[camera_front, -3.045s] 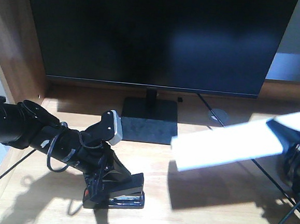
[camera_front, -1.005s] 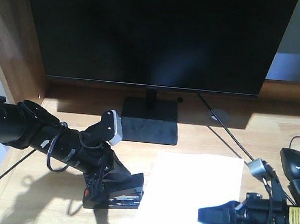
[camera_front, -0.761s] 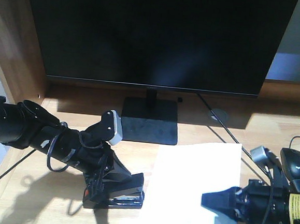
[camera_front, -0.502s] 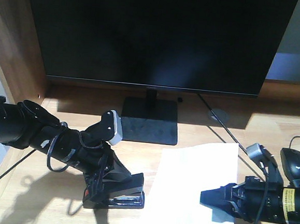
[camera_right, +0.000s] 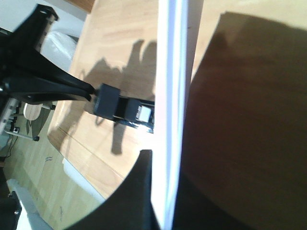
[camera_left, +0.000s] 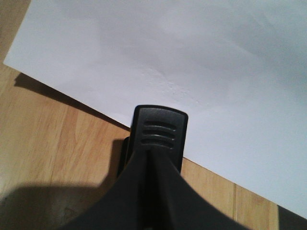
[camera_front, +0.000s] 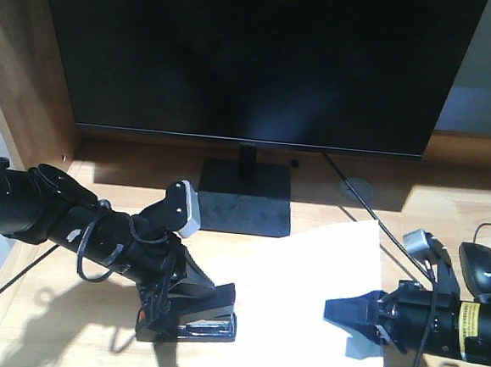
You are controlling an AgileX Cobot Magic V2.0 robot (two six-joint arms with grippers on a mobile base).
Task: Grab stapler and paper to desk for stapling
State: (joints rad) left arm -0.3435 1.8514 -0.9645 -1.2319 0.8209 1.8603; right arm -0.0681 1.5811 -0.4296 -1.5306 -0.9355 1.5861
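Note:
The black stapler [camera_front: 197, 314] with an orange patch rests on the light-wood desk [camera_front: 447, 218], and my left gripper [camera_front: 161, 306] is shut on its rear. From the left wrist, the stapler [camera_left: 159, 128] points at the near edge of the paper [camera_left: 192, 57], ahead of the left gripper [camera_left: 153, 160]. The white paper [camera_front: 306, 282] lies right of the stapler, its left edge by the stapler's front end. My right gripper [camera_front: 347, 325] is shut on the sheet's right part. The right wrist view shows the paper [camera_right: 170, 72] edge-on in the right gripper [camera_right: 165, 191], with the stapler [camera_right: 125, 109] beyond.
A big black monitor [camera_front: 255, 57] on a square stand [camera_front: 244, 199] fills the back of the desk. A black mouse [camera_front: 481, 266] and cables [camera_front: 371, 212] lie at the right. A dark brown side panel [camera_front: 25, 64] closes the left side.
The paper came down from mid-air at the right onto the desk beside the stapler. In the last second my right gripper shifted left and the sheet's far edge moved back. The left arm stayed still.

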